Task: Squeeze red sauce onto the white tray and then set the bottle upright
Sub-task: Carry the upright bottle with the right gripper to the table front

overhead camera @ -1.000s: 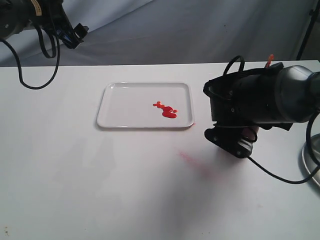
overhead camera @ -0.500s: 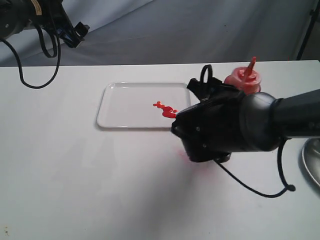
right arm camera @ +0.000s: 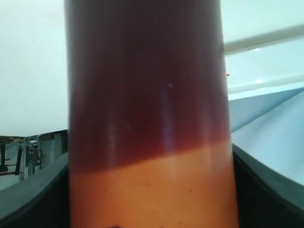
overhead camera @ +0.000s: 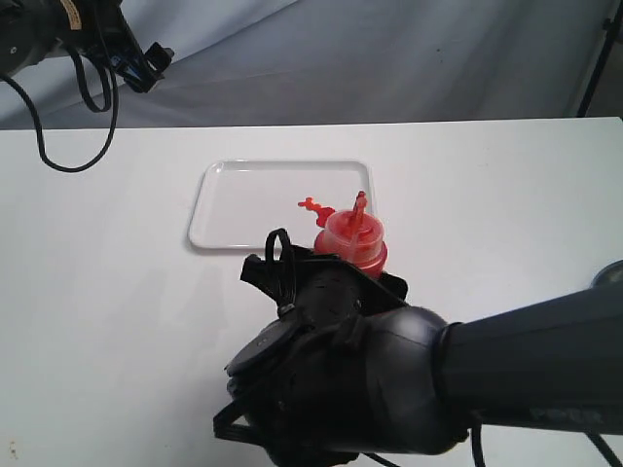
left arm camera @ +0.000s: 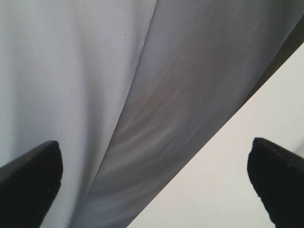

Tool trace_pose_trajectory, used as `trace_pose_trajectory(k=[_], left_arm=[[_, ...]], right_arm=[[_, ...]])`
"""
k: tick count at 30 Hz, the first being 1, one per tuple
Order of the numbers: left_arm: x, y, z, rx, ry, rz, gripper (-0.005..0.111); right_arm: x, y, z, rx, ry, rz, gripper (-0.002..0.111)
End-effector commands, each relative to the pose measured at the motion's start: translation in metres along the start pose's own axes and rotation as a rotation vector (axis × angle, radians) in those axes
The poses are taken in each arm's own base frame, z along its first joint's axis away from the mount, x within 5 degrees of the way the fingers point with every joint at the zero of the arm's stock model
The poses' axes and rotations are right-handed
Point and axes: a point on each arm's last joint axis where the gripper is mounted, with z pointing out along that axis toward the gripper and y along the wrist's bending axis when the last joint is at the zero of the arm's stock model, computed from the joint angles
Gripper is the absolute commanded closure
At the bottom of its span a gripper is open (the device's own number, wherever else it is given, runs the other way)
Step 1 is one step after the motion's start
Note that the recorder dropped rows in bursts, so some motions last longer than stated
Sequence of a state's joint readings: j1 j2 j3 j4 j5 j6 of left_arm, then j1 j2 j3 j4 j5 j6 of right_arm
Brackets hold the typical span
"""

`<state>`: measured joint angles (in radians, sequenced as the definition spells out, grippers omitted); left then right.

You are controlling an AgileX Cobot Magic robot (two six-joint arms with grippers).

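One small puddle of red sauce (overhead camera: 310, 205) lies on the white tray (overhead camera: 243, 209). The bottle (overhead camera: 350, 241) (dark sauce fills part of it) points nozzle-up before the tray's near right corner, clamped between the right gripper's (right arm camera: 151, 204) fingers. The left gripper (overhead camera: 148, 64) hangs wide and empty, well apart.

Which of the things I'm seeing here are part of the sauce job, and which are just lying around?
Job: bottle, held by the right gripper; red sauce; white tray.
Just there: left gripper, open and empty; black cable; grey backdrop.
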<state>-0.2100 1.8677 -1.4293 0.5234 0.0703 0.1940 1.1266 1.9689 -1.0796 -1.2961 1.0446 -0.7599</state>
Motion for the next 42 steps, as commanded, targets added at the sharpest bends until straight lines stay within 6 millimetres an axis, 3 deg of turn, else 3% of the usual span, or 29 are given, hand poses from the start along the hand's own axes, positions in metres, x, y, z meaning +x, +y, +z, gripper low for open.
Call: trace_pose_trajectory(k=[1, 9, 11, 14, 20, 23, 28, 42], left_arm=[[-0.002, 0.002, -0.001, -0.007, -0.018, -0.025, 0.002], [-0.002, 0.002, -0.001, -0.007, -0.018, -0.025, 0.002], [-0.002, 0.002, -0.001, -0.007, -0.018, -0.025, 0.002], [-0.002, 0.002, -0.001, -0.007, -0.018, -0.025, 0.002], [-0.002, 0.002, -0.001, -0.007, -0.019, -0.025, 0.002], [-0.002, 0.002, -0.001, -0.007, -0.019, -0.025, 0.002], [-0.002, 0.002, -0.001, -0.007, -0.019, -0.025, 0.002], [-0.002, 0.002, -0.001, -0.007, -0.019, -0.025, 0.002]], right_arm=[[0.002, 0.000, 0.002, -0.016, 0.064, -0.058, 0.108], [-0.001, 0.000, 0.002, -0.018, 0.029, -0.036, 0.108], [-0.002, 0.001, 0.002, -0.018, 0.013, -0.027, 0.103], [-0.003, 0.001, 0.001, -0.021, 0.006, -0.024, 0.085], [-0.006, -0.005, 0.000, 0.039, -0.020, 0.146, 0.020], [-0.008, -0.011, -0.005, 0.096, -0.012, 0.204, 0.004], [-0.015, -0.015, -0.016, 0.120, -0.025, 0.198, 0.003], [-0.013, -0.013, -0.016, 0.099, -0.007, 0.203, 0.003]])
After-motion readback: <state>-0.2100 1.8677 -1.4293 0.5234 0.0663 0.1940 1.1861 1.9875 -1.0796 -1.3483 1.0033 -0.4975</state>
